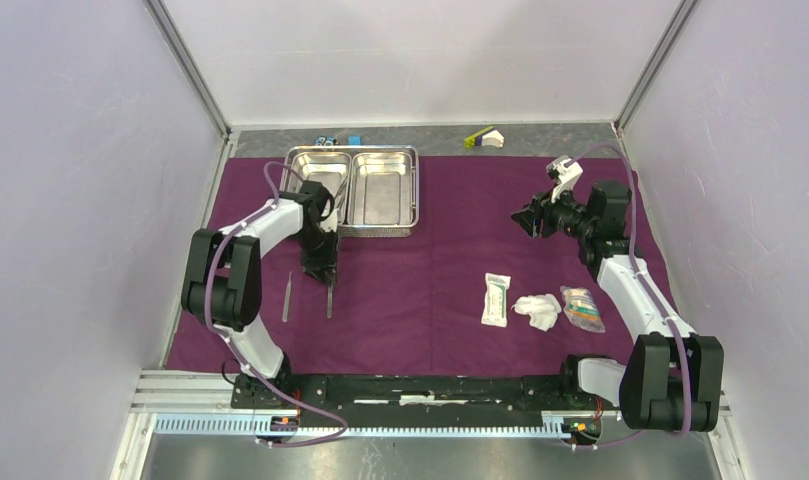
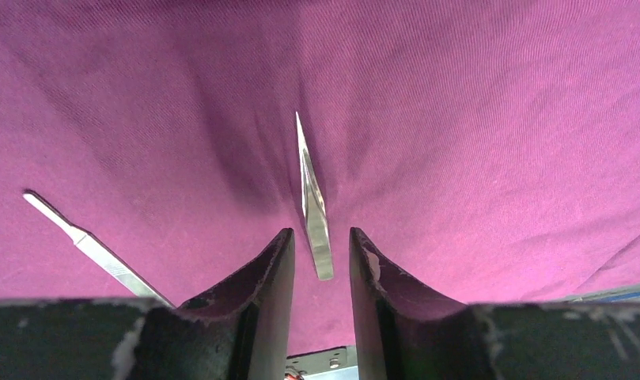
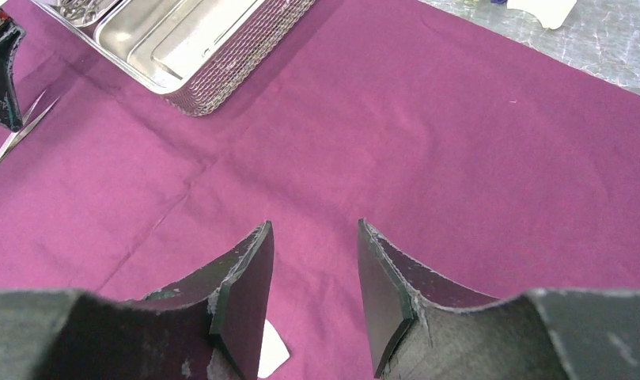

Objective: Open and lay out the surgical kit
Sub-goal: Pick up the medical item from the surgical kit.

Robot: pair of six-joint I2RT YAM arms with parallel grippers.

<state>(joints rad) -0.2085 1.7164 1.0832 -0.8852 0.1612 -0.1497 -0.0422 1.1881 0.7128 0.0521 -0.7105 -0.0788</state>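
The dark purple cloth [image 1: 440, 250] lies spread flat. The steel tray [image 1: 384, 228] stands at its back left and also shows in the right wrist view [image 3: 221, 79]. My left gripper [image 1: 321, 264] is open just in front of the tray. In the left wrist view the slim tweezers [image 2: 312, 198] lie on the cloth with one end between the fingertips of that gripper [image 2: 321, 231], untouched. A second slim metal tool [image 1: 287, 296] lies to their left. My right gripper [image 1: 532, 220] is open and empty above the cloth [image 3: 315, 223]. The white packet [image 1: 496, 299], gauze [image 1: 537, 311] and clear packet [image 1: 582, 308] lie front right.
A small blue block [image 1: 354, 139] and a yellow-green and white piece [image 1: 485, 138] sit on the grey table beyond the cloth's back edge. White walls close in both sides and the back. Some metal shows in the tray's left compartment [image 3: 79, 8]. The left arm partly covers that compartment.
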